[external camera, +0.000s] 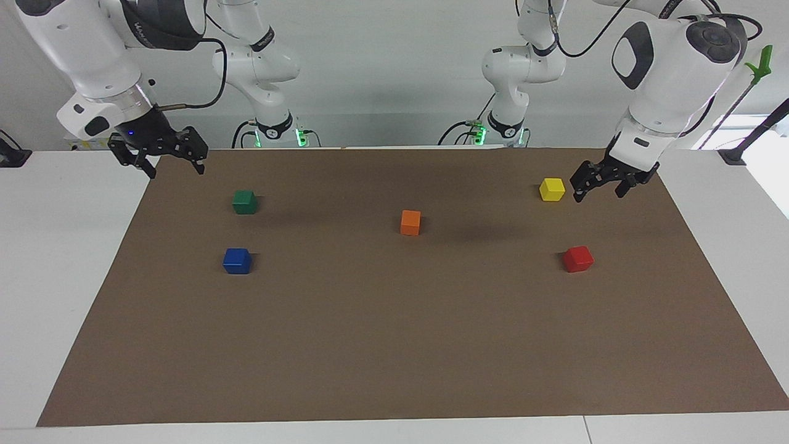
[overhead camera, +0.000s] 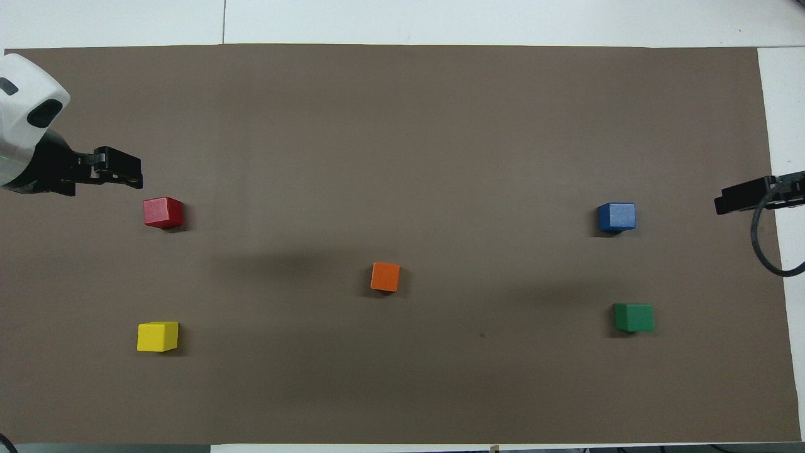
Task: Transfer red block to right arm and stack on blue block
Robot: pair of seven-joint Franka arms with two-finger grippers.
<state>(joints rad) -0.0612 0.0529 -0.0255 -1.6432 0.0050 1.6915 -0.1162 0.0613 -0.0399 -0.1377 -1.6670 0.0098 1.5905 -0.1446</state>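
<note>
The red block (external camera: 577,258) (overhead camera: 163,212) sits on the brown mat toward the left arm's end. The blue block (external camera: 237,261) (overhead camera: 616,217) sits on the mat toward the right arm's end. My left gripper (external camera: 599,193) (overhead camera: 127,171) is open and empty, raised over the mat's edge near the red block and not touching it. My right gripper (external camera: 176,171) (overhead camera: 724,204), with a blue wrist light, is open and empty, and waits raised over the mat's edge at its own end.
A yellow block (external camera: 551,189) (overhead camera: 157,336) lies nearer to the robots than the red one. An orange block (external camera: 410,222) (overhead camera: 385,277) sits mid-mat. A green block (external camera: 244,201) (overhead camera: 634,317) lies nearer to the robots than the blue one. The brown mat (external camera: 394,345) covers the white table.
</note>
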